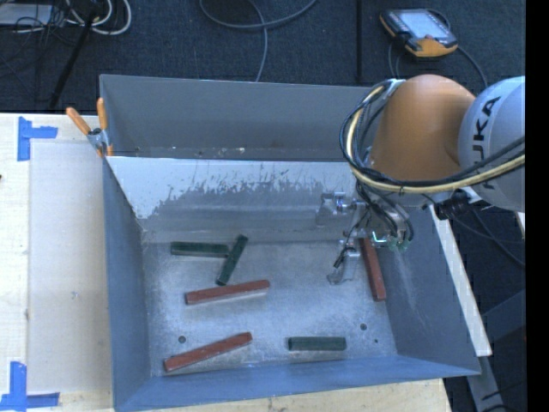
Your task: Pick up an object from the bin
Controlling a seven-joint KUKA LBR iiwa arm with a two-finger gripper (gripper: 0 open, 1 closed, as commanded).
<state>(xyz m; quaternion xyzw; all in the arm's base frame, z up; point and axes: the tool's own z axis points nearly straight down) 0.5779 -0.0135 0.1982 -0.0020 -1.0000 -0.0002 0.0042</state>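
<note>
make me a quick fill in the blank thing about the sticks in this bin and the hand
1. The bin holds ___ red sticks in all.
2. The green sticks number ___.
3. The stick right beside the hand is ___ in colour.
4. In the camera view, the hand is at the bin's ___ side.

Missing words: three; three; red; right
</note>
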